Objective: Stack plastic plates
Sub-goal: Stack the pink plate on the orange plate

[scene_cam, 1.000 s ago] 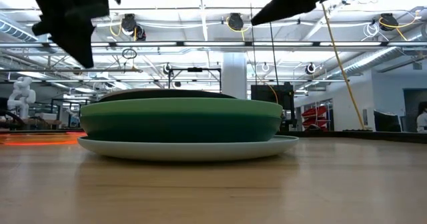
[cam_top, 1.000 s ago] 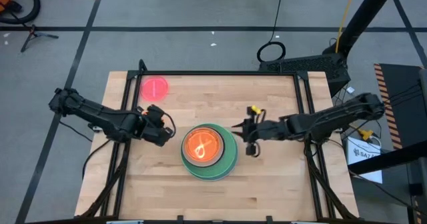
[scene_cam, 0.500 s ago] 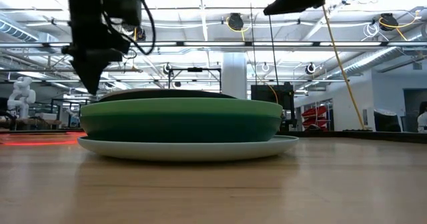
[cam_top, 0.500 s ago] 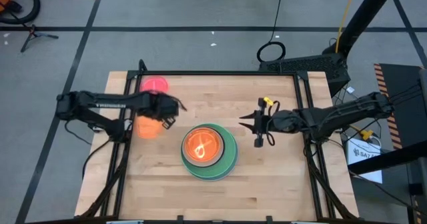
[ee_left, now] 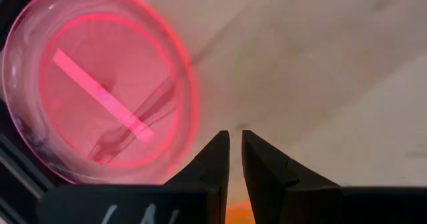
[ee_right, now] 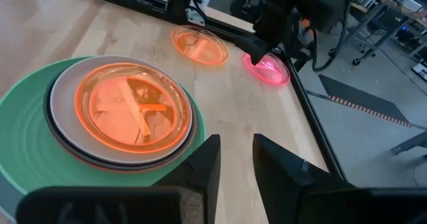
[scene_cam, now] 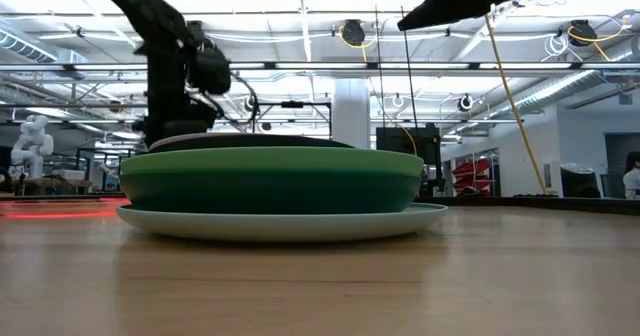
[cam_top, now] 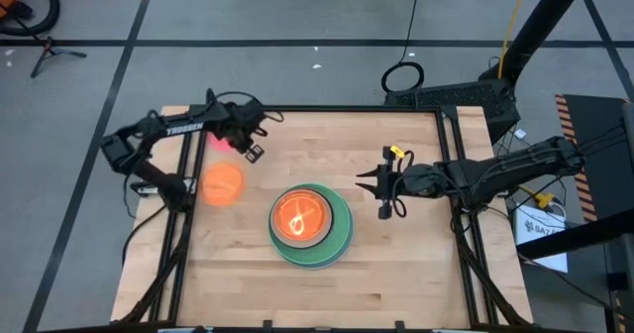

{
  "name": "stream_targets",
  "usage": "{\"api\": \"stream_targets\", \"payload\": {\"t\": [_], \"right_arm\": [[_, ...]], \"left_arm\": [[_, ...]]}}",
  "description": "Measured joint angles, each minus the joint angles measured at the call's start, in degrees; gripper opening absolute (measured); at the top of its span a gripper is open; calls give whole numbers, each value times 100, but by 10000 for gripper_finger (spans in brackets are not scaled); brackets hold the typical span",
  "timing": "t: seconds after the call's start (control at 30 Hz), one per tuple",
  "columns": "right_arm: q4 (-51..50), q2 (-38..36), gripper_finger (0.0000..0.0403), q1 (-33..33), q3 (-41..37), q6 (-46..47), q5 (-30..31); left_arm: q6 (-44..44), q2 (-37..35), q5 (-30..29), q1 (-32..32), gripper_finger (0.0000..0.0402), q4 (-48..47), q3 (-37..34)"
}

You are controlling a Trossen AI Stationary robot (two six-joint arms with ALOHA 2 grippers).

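A stack of plastic plates (cam_top: pixel 309 222) stands mid-table: a pale plate at the bottom, green ones above it (scene_cam: pixel 270 181), then grey-white, with a translucent orange plate (ee_right: pixel 130 111) on top. A second orange plate (cam_top: pixel 222 185) lies alone on the wood to the stack's left. The pink plate (ee_left: pixel 100 84) lies flat at the far-left corner. My left gripper (cam_top: pixel 250 145) hovers just beside the pink plate's rim, its fingers (ee_left: pixel 235 147) all but closed on nothing. My right gripper (cam_top: pixel 380 192) hangs to the right of the stack, slightly open and empty (ee_right: pixel 235 151).
A dark metal frame (cam_top: pixel 297 108) runs along the table's far and side edges, right beside the pink plate. Bare wood (cam_top: pixel 297 288) stretches along the near side and to the right of the stack. Cables and stands sit on the floor beyond the table.
My left gripper has swung from beside the stack's left side toward the far-left corner and now stands at the pink plate. The loose orange plate, hidden under that arm before, now shows. My right gripper drew slightly away from the stack, toward the far right.
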Motion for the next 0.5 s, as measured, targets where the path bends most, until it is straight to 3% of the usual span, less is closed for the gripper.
{"api": "stream_targets", "payload": {"t": [0.2, 0.5], "right_arm": [[4, 0, 81, 0, 0, -87, 0], [3, 0, 81, 0, 0, -152, 0]], "left_arm": [[386, 456, 1, 501, 49, 399, 0], [433, 505, -34, 576, 59, 639, 0]]}}
